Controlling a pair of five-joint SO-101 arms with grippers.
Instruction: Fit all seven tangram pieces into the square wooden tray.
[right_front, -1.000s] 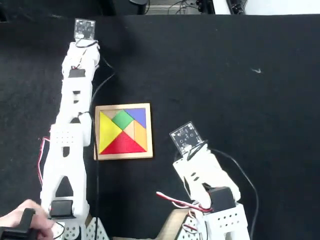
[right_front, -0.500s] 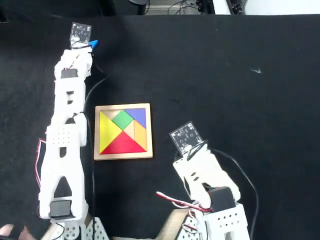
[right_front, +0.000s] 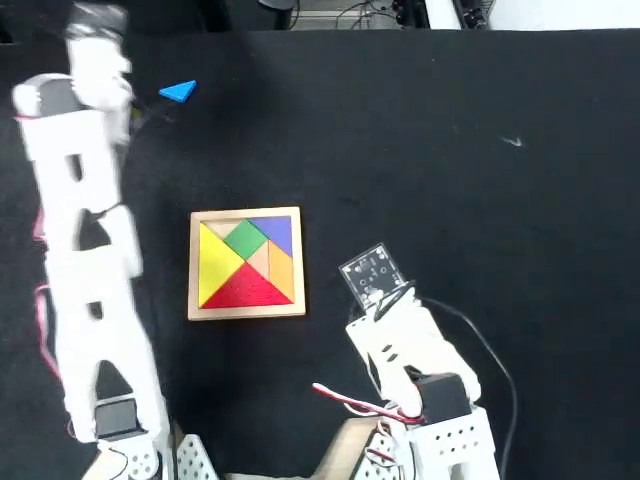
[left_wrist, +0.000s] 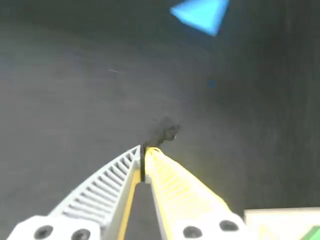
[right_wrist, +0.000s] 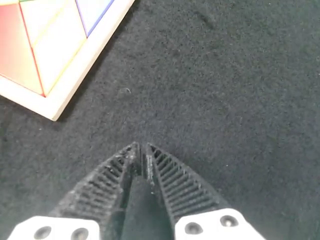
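Note:
The square wooden tray (right_front: 196, 312) lies on the black mat and holds several coloured pieces: yellow, red, green, violet-blue, orange and pale. Its far left corner (right_front: 209, 227) shows bare wood. A small blue triangle (right_front: 178, 92) lies loose on the mat, far behind the tray. My left arm (right_front: 80, 200) stands left of tray and triangle. In the left wrist view my left gripper (left_wrist: 145, 149) is shut on nothing, with the blue triangle (left_wrist: 200, 14) well ahead of it. My right gripper (right_wrist: 141, 147) is shut and empty over bare mat, close to the tray's corner (right_wrist: 65, 87).
The right arm's base (right_front: 430, 400) sits at the near edge, right of the tray. A tray corner (left_wrist: 280, 220) shows beside the left gripper. Black mat stretches wide to the right (right_front: 500, 200).
My left arm swung to the left, away from the blue triangle, which stays on the mat. A hand at the near left corner has gone. The right arm has not moved.

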